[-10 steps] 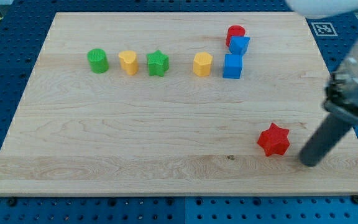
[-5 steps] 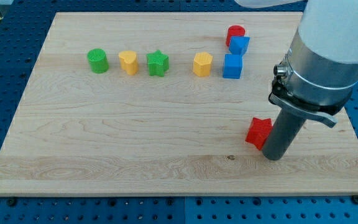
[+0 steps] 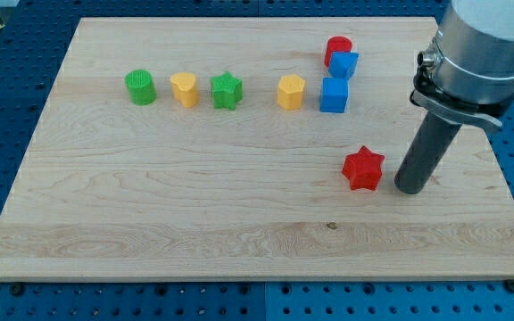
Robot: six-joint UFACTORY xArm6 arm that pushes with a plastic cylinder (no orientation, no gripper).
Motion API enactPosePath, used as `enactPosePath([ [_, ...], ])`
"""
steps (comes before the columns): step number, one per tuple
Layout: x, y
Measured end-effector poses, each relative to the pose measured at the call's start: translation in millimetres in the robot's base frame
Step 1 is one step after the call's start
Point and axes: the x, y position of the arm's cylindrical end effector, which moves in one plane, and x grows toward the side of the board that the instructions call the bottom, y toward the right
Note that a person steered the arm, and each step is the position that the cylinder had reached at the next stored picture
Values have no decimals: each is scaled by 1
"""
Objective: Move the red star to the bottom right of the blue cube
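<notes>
Red star point(image 3: 362, 168) lies on the worktop point(image 3: 194, 205) below-right of the blue cube point(image 3: 334, 94), the jawless tool's tip point(image 3: 410, 189) just right of it, untouching; a leftward shove could overshoot.

Red star point(image 3: 363, 168), blue cube point(image 3: 334, 94), green star point(image 3: 226, 90), all on a pale wood-grain surface point(image 3: 194, 205).

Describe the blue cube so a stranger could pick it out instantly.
Look at the wooden board's upper right, where three blocks cluster. The blue cube is the lowest of them, below a blue wedge-like block and red cylinder, right of the yellow block. It alone is square-faced.
</notes>
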Motion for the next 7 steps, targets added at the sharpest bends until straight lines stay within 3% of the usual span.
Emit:
enactPosePath([
  [7,1,-95],
])
